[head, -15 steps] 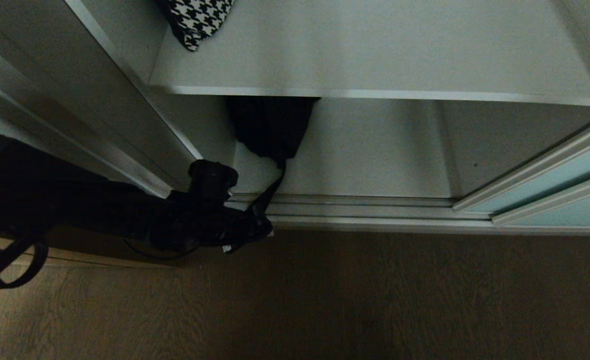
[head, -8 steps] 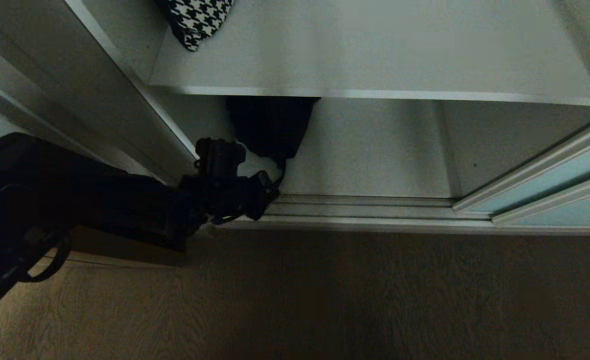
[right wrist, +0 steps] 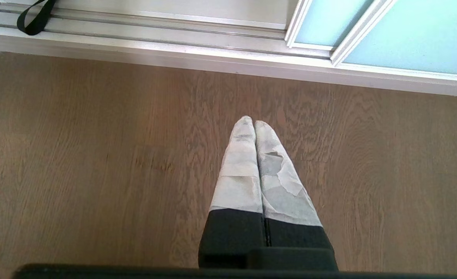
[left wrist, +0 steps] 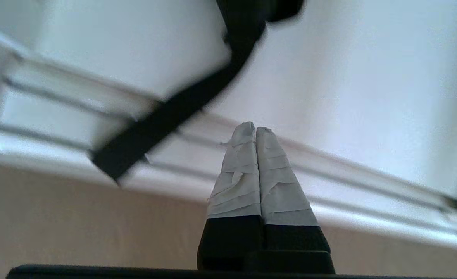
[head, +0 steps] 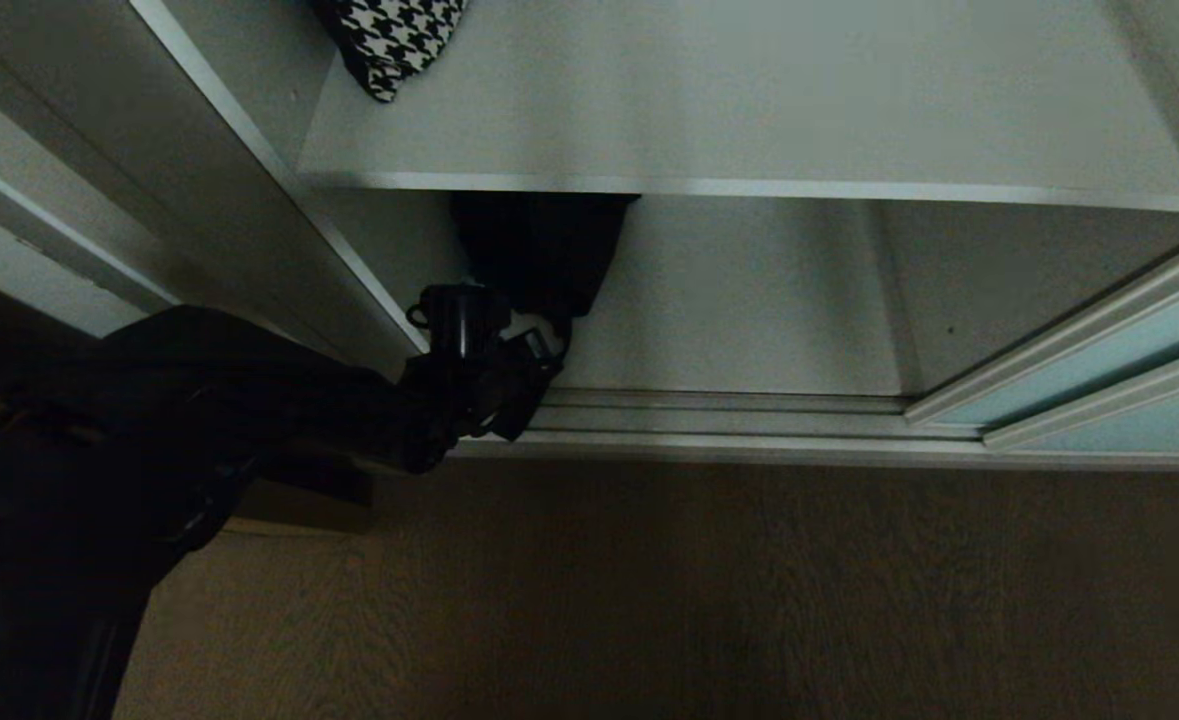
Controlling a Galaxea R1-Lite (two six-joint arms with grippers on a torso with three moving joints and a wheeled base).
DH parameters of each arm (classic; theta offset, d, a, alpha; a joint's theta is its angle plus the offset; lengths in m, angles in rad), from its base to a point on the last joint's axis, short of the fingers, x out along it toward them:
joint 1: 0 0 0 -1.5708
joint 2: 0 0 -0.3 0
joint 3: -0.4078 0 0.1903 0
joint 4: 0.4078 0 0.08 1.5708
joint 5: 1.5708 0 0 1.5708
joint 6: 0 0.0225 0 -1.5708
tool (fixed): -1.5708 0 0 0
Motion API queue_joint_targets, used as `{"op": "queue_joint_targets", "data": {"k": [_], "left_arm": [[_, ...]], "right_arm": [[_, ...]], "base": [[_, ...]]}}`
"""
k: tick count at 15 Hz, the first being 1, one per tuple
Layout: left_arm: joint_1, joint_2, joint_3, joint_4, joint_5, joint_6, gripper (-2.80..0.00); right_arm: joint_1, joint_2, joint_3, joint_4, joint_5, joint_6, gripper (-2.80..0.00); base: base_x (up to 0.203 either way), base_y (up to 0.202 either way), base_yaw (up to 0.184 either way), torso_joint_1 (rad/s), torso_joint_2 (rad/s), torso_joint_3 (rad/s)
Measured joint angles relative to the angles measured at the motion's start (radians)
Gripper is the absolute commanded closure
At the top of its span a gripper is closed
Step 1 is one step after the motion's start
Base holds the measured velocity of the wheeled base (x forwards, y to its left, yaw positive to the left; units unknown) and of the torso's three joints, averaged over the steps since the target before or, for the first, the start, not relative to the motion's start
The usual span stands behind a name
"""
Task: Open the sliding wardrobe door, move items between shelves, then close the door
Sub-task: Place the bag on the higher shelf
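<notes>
A: Wardrobe status: sliding wardrobe door (head: 1099, 345) sits pushed to the right, pale blue-green glass in a silver frame, opening exposed. Bottom track (head: 729, 420) runs along the wood floor (head: 699, 600).

B: Item positions?

A: Black garment (head: 539, 250) lies on the lower shelf (head: 749, 310), at the left, partly tucked under the upper shelf (head: 749, 110). Its black strap (left wrist: 174, 112) trails out over the track; right wrist view shows the strap's looped end (right wrist: 34, 19) resting on the rails. Houndstooth cloth (head: 394, 40) sits at the left of the upper shelf.

B: Left arm?

A: Left gripper (head: 524, 385) is low at the wardrobe's left corner, just beside the track and close under the garment. Wrist view shows its taped fingers (left wrist: 238, 174) pressed together with nothing between them; the strap passes beside them, not gripped.

B: Right arm?

A: Right gripper (right wrist: 254, 122) hangs above bare floor, short of the track, fingers (right wrist: 240, 174) likewise pressed together and empty. Not visible from the head camera.
</notes>
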Motion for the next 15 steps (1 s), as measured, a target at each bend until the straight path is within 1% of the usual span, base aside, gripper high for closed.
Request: {"op": "queue_joint_targets", "data": {"k": [3,6,9,12,15], "left_arm": [[0.004,0.022,-0.036,-0.078,0.059,0.056,0.0],[0.005,0.064,-0.11,-0.092,0.1,0.113,0.0],[0.019,0.137,-0.193,-0.156,0.108,0.13,0.0],[0.029,0.213,-0.279,-0.169,0.11,0.139,0.0],[0.038,0.239,-0.304,-0.173,0.11,0.158,0.0]], "right_arm": [[0.0,0.0,0.0,0.0,0.0,0.0,0.0],[0.0,0.0,0.0,0.0,0.0,0.0,0.0],[0.0,0.0,0.0,0.0,0.0,0.0,0.0],[0.0,0.0,0.0,0.0,0.0,0.0,0.0],[0.0,0.0,0.0,0.0,0.0,0.0,0.0]], "base": [[0.0,0.0,0.0,0.0,0.0,0.0],[0.0,0.0,0.0,0.0,0.0,0.0],[0.0,0.0,0.0,0.0,0.0,0.0],[0.0,0.0,0.0,0.0,0.0,0.0],[0.0,0.0,0.0,0.0,0.0,0.0]]}}
